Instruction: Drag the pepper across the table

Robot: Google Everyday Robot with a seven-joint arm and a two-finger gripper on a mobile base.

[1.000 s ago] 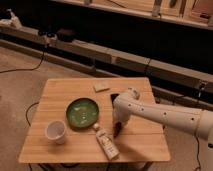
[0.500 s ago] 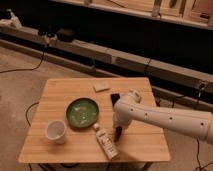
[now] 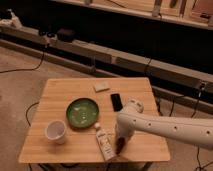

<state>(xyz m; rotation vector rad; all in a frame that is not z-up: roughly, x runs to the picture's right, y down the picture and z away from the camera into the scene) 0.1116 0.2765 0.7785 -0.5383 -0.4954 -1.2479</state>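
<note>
The pepper [image 3: 120,147] shows as a small dark-red shape near the front edge of the light-wood table [image 3: 60,95], just right of a white bottle. My gripper [image 3: 121,144] points down from the white arm that reaches in from the right, and it is shut on the pepper, whose upper part it hides.
A white bottle [image 3: 104,142] lies just left of the gripper. A green bowl [image 3: 82,111] sits mid-table, a white cup [image 3: 56,131] at the front left, a black phone [image 3: 116,101] behind the arm, and a pale flat pad [image 3: 101,86] near the far edge.
The gripper has moved toward the table's front edge, and the pepper has come along with it. The white bottle has turned a little; the other objects have stayed in place.
</note>
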